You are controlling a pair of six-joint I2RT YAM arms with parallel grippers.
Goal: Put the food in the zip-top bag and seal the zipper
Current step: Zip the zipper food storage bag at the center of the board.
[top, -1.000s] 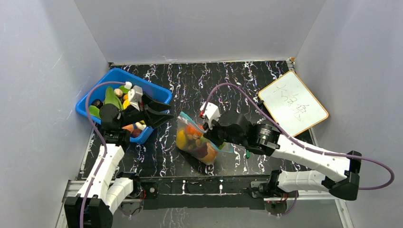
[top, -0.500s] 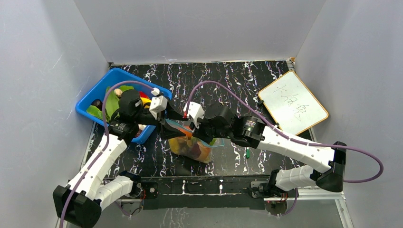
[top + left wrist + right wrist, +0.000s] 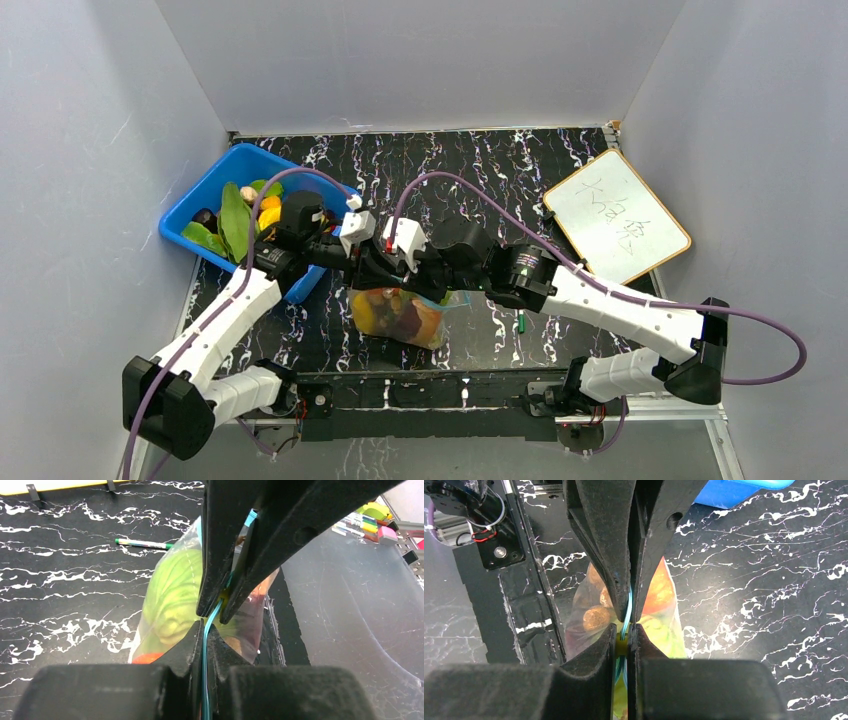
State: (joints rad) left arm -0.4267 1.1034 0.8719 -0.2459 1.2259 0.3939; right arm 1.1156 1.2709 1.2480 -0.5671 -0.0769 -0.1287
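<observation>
The clear zip-top bag (image 3: 425, 322) hangs over the table's front middle with food (image 3: 392, 312) inside, and green and orange pieces show through it (image 3: 170, 597). My left gripper (image 3: 205, 630) is shut on the teal zipper (image 3: 212, 616) at the bag's top edge. Tip to tip against it, my right gripper (image 3: 623, 635) is shut on the same zipper (image 3: 626, 612), with a small yellow piece between its pads. In the top view both grippers meet above the bag, left (image 3: 372, 262) and right (image 3: 402, 268). More food (image 3: 235, 212) lies in the blue bin.
A blue bin (image 3: 215, 178) stands at the back left, just behind my left arm. A whiteboard (image 3: 615, 215) lies at the right. A small green pen (image 3: 521, 322) rests on the table beside the bag, under my right forearm.
My left gripper left the blue bin, swung right to the bag and shut on the zipper beside the right gripper. The right arm carried the bag slightly left, and it now hangs upright.
</observation>
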